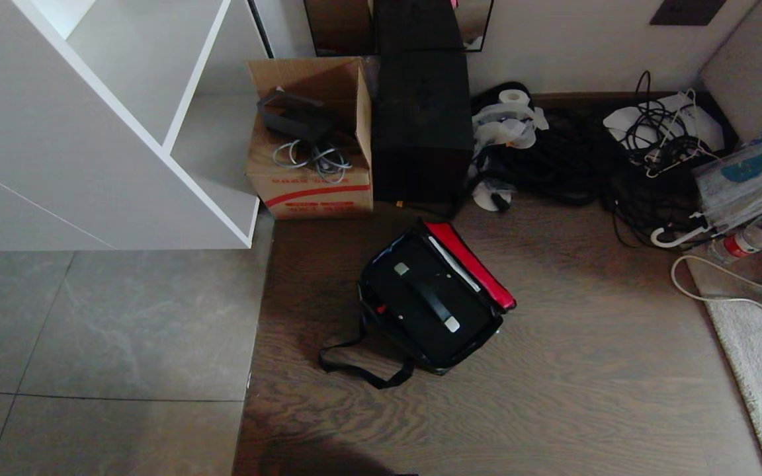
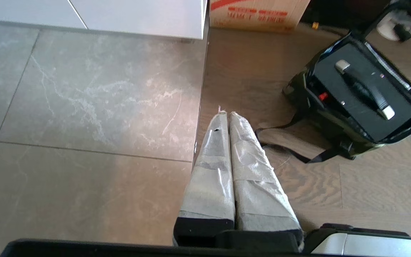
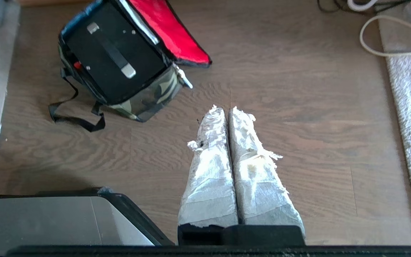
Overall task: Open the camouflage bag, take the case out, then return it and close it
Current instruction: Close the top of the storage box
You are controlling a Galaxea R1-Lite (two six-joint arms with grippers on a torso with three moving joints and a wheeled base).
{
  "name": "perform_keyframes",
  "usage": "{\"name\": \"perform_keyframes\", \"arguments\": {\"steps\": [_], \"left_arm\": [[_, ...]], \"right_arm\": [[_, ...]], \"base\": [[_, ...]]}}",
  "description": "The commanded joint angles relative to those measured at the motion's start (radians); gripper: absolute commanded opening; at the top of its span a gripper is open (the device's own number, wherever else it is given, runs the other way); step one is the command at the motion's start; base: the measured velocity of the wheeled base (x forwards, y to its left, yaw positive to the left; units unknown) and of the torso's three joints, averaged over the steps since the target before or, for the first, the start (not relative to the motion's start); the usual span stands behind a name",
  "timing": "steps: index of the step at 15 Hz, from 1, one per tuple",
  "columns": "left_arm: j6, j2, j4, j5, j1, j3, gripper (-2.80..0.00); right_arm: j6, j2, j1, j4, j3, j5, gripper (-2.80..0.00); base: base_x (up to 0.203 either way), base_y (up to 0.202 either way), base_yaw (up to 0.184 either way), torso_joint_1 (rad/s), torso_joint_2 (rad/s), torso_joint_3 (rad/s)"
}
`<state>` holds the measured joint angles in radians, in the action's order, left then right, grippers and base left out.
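Your camouflage bag (image 1: 431,311) sits open on the wooden floor (image 1: 586,370), red flap thrown back, with the case (image 1: 428,301) lying inside, handle up. Behind it you have a cardboard box (image 1: 311,142). Left gripper (image 2: 226,116) and right gripper (image 3: 223,111) hang well apart from it, jaws pressed together, empty.

I can't see either arm from the head camera, the tall black box (image 1: 423,125) is cut off by the top edge, and the carton's (image 1: 311,192) red print is unreadable.
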<state>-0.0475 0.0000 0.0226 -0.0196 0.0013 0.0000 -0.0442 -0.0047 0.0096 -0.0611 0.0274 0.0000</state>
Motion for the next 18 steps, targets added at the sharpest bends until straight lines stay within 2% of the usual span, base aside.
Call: {"name": "perform_keyframes", "arguments": {"steps": [1,9,14,18], "left_arm": [[0.0,0.0,0.0,0.0,0.0,0.011,-2.8],[0.0,0.0,0.0,0.0,0.0,0.011,-2.8],[0.0,0.0,0.0,0.0,0.0,0.009,-2.8],[0.002,0.0,0.0,0.0,0.0,0.011,-2.8]], "right_arm": [[0.0,0.005,0.001,0.0,0.0,0.0,-2.8],[0.0,0.005,0.001,0.0,0.0,0.0,-2.8],[0.0,0.005,0.001,0.0,0.0,0.0,-2.8],[0.0,0.005,0.0,0.0,0.0,0.0,-2.8]], "base": [[0.0,0.0,0.0,-0.002,0.0,0.162],[0.006,0.0,0.0,0.002,0.0,0.03],[0.158,0.0,0.0,0.003,0.0,0.003],[0.0,0.0,0.0,0.0,0.0,0.0]]}}
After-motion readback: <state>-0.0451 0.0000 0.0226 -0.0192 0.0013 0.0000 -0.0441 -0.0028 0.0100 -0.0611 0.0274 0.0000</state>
